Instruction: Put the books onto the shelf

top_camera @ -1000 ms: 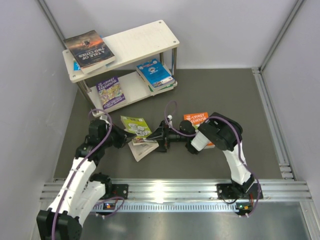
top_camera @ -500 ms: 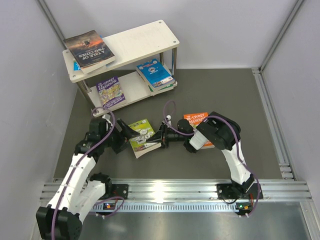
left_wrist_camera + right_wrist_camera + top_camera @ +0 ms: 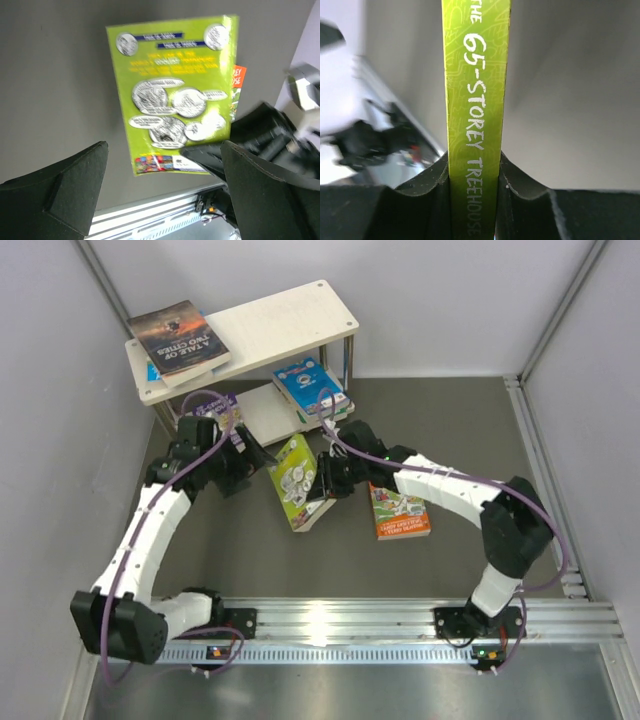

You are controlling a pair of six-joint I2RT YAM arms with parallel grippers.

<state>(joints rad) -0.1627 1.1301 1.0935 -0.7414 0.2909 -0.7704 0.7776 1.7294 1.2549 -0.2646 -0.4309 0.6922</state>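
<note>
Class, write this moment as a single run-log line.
right fingers: shut on lime-green book | left fingers: open, holding nothing | orange book: on table

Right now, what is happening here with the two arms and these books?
The right gripper is shut on the lime-green book near its spine and holds it up in front of the shelf. The left gripper hangs open beside it, gripping nothing. A dark book lies on the top board, a blue book on the lower one; an orange book waits on the table.

Left tool point(image 3: 163, 150) wide apart, right tool point(image 3: 474, 165) pinched tight.
</note>
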